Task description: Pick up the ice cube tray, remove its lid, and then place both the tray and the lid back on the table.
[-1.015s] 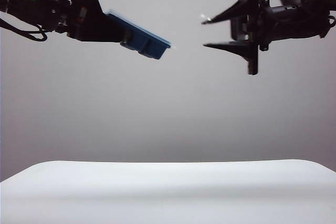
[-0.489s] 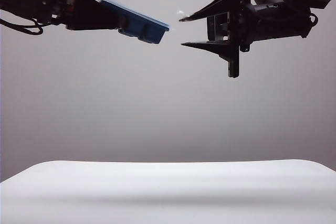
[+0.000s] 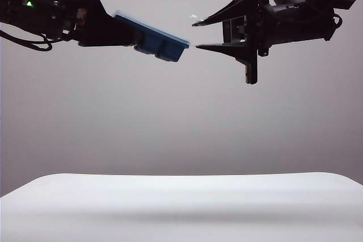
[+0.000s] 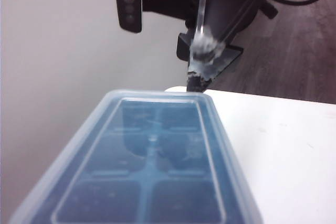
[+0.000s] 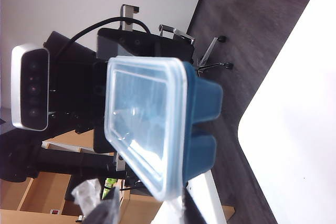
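Observation:
High above the table (image 3: 181, 208), my left gripper (image 3: 127, 32) is shut on the near end of the dark blue ice cube tray (image 3: 164, 48). The tray tilts slightly down toward the right. The frosted lid (image 3: 148, 25) sits on top of it. In the left wrist view the lidded tray (image 4: 152, 166) fills the foreground and hides the jaws. My right gripper (image 3: 195, 35) faces the tray's free end, open, its tips just off that end. In the right wrist view the lid (image 5: 139, 114) and tray (image 5: 202, 111) stand on edge, and the lid's corner lies just in front of my right fingertips (image 5: 110, 208).
The white table's rounded corner shows in the wrist views (image 4: 273, 145) (image 5: 294, 119), with dark floor beyond it. A chair base (image 5: 210, 56) and wooden furniture (image 5: 31, 198) stand in the background. The right arm's camera housing (image 4: 128, 1) shows behind the tray.
My right gripper has moved left until its tips reach the tray's free end, and its jaws have narrowed somewhat. The left gripper with the tray has shifted only slightly.

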{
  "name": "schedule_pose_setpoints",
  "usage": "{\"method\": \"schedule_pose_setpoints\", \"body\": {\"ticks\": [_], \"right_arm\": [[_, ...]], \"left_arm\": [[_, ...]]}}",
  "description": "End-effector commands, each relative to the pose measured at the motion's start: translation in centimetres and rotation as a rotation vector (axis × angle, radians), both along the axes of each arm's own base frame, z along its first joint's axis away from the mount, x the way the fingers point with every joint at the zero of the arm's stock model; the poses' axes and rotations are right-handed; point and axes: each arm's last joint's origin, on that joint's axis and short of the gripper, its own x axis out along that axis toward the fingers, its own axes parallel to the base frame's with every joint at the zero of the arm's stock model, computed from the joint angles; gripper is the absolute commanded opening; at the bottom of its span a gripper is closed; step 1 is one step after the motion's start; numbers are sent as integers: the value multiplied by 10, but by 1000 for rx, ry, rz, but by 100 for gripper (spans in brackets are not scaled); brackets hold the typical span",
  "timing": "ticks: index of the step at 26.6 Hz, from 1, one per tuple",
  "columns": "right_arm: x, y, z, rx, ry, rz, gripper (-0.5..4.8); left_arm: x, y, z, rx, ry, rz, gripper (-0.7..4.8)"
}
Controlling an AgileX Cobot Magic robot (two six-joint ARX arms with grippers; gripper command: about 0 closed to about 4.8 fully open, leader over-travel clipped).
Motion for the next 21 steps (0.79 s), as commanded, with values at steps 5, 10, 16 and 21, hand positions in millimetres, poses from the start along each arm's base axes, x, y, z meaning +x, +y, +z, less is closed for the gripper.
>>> {"method": "schedule_pose_setpoints", "body": {"ticks": [5,10,16,21], "right_arm": [[0,0,4,8,-20,5,136],[-1,2,4,8,-20,9,105],[-4,11,4,1,-24,23,102],[-3,10,4,-2,-35,13,45]], "left_arm": [[1,0,7,-26,-43,-2,178],[1,0,7,-28,-44,-1,178],[1,0,7,-28,-42,-1,178],[1,0,5,-23,-26,-1,178]]}}
